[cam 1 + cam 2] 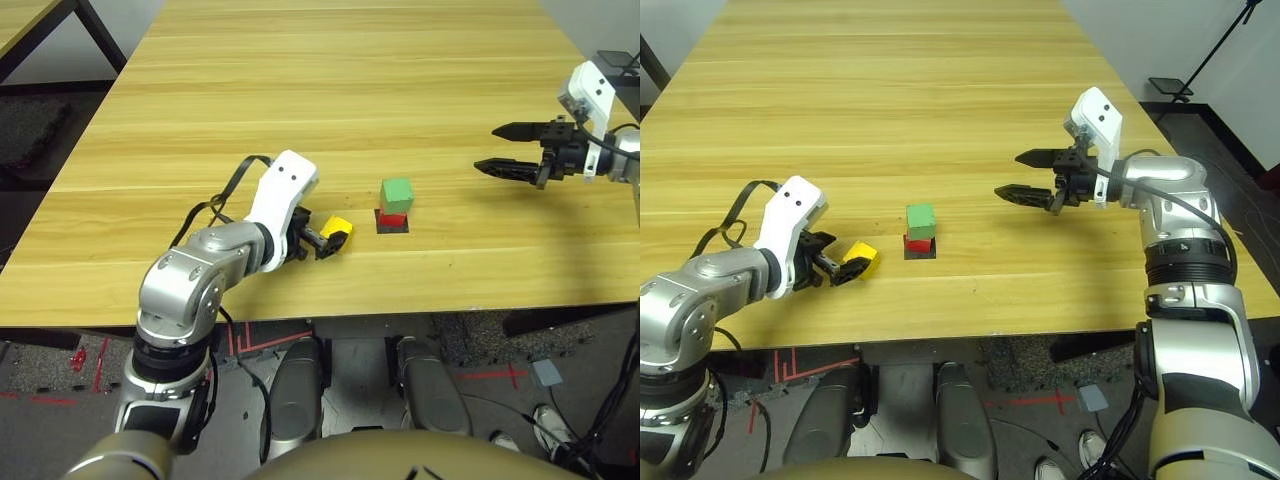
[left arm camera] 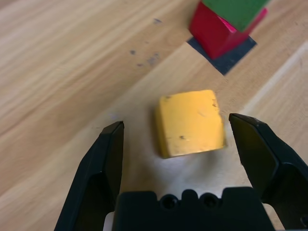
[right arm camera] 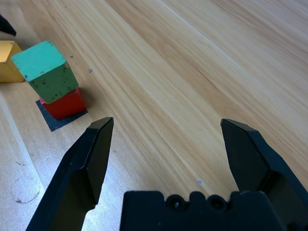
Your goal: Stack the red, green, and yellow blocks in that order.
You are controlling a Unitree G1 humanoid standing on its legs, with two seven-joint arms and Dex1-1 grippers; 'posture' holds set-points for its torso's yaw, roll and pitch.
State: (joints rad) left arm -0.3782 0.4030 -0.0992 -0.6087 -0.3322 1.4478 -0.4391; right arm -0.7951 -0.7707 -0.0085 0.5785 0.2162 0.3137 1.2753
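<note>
Wide wooden worktop [image 1: 300,90], bare but for a small cluster near the front edge. On the robot's right, well apart from that cluster, right tool [image 1: 1031,175] hanging above the boards with jaws spread wide and nothing between them, pointing toward the middle. On the left, left tool [image 2: 190,139] low over the wood, jaws likewise spread wide, nothing gripped.

At the centre, flat black patch [image 1: 392,224] on the worktop, red block [image 1: 393,213] sitting on it, green block [image 1: 397,192] resting on the red one, turned a little off square against it. Two of three layers done, by the look of it; last layer not yet placed.

Yellow block [image 2: 191,122] lying flat on the wood just to the left of the pair, apart from it, sitting between the left tool's fingertips [image 2: 111,137]. From the wrist, a clear gap on one side and a narrower one on the other, so no contact on the wide side; whether the near finger brushes it, cannot tell.

Step in hand: picking up yellow with the left arm. Next move, likely: close evenly on the two side faces, centred enough not to shove the cube sideways, then lift straight up. After that, carry over green and lower squarely, since a nudge could tip the slightly twisted pair.
</note>
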